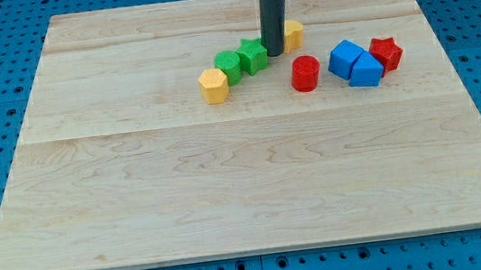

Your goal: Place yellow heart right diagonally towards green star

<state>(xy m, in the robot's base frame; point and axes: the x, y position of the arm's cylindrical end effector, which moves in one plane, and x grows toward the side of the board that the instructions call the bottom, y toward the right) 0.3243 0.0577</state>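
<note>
The yellow heart (293,33) lies near the view's top centre, partly hidden behind my rod. The green star (253,54) lies just to its left and slightly lower. My tip (275,54) rests on the board between them, touching or nearly touching both. A round green block (228,65) sits against the star's left side. A yellow hexagon block (213,85) lies further left and lower.
A red cylinder (305,73) stands right of and below my tip. Two blue blocks (345,58) (366,71) and a red star (385,52) cluster at the view's right. The wooden board (249,207) lies on a blue pegboard.
</note>
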